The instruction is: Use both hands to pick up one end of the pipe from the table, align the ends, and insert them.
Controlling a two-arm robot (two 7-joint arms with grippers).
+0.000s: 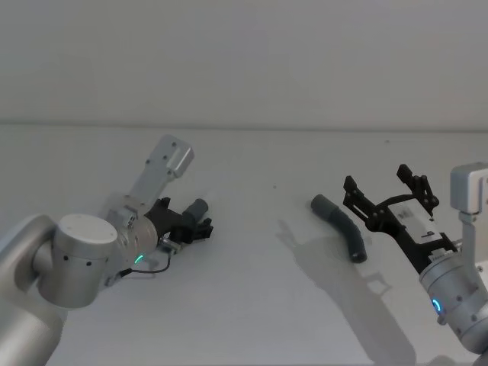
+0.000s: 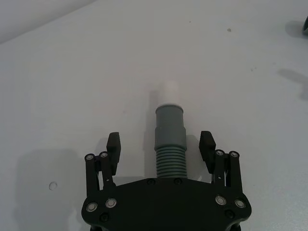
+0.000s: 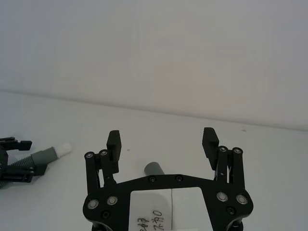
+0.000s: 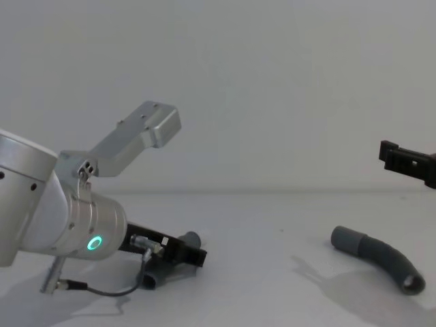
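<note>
Straddling the left hose piece [image 2: 169, 159] on the counter [image 1: 252, 297] with the left end effector [image 2: 161, 142] spread wide; hovering above the right hose piece [image 1: 343, 225] with the right end effector [image 3: 162, 137] equally spread. Could roll either curved piece if closed off-centre, twisting its cuff [image 2: 169, 122] and spoiling alignment.

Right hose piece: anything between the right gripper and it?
Nothing visible. The right gripper, open, hangs above the table; the right hose piece lies alone there, lower and leftward. The left gripper straddles the other piece, well aside.
</note>
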